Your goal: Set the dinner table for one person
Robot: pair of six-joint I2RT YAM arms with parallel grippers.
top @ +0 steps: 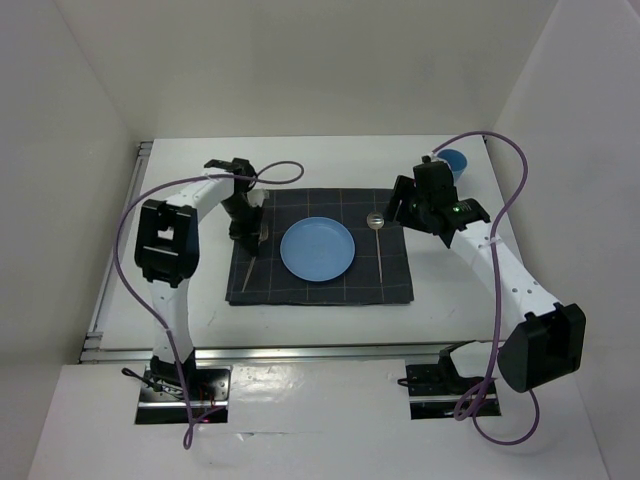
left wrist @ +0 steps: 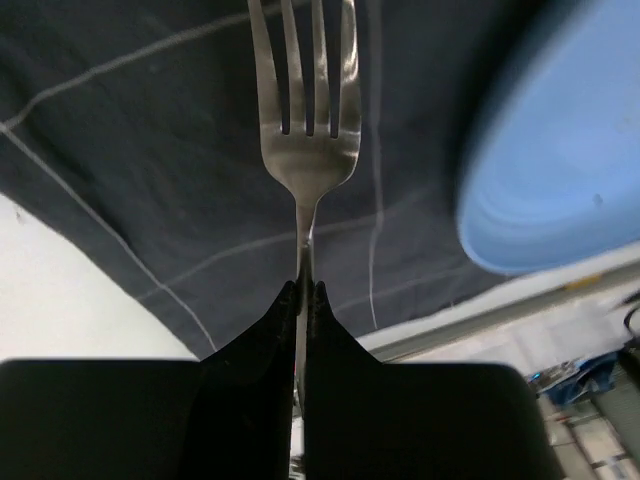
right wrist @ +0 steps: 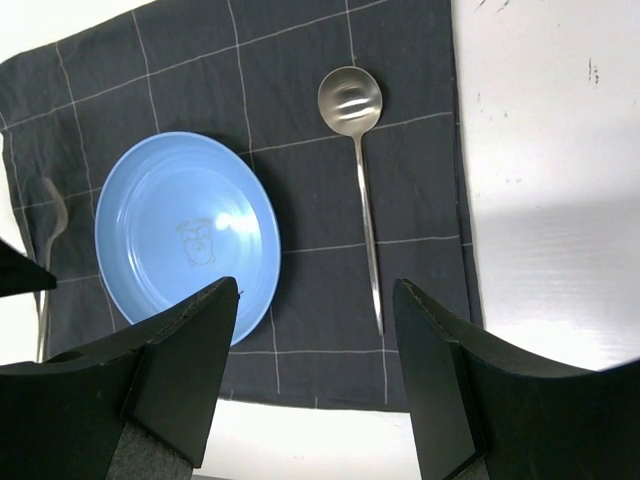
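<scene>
Top view: the dinner table [top: 300, 160] carries a dark checked mat [top: 390, 285] at its centre, blue plate [top: 316, 249] mid-mat, spoon [top: 378, 245] at the plate's 3 o'clock, fork [top: 250, 270] at its 9 o'clock, and a blue cup [top: 455, 160] off the mat toward 2 o'clock near the far corner. Your left gripper [top: 245, 232] sits over the fork and your right gripper [top: 405, 205] hovers by the spoon bowl. Left wrist view: the left gripper [left wrist: 304, 290] is pinched tight on the fork [left wrist: 305, 130] at the neck of its handle, tines pointing to 12 o'clock over the mat, plate rim at 2 o'clock, bare white table at 8 o'clock. I can't tell whether the fork is flat on the cloth or just above it. Right wrist view: the right gripper [right wrist: 313, 290] is spread wide with nothing between the fingers; the spoon lies straight on the mat at the plate's 3 o'clock, well clear of the rim. My read is that you're on the fork placement. To finish it cleanly, make sure the fork rests flat, handle parallel to the spoon and clear of the plate rim, then part the fingers only enough to free the handle and lift straight up so it doesn't drag or twist. The cup looks like the next job for the right arm.
</scene>
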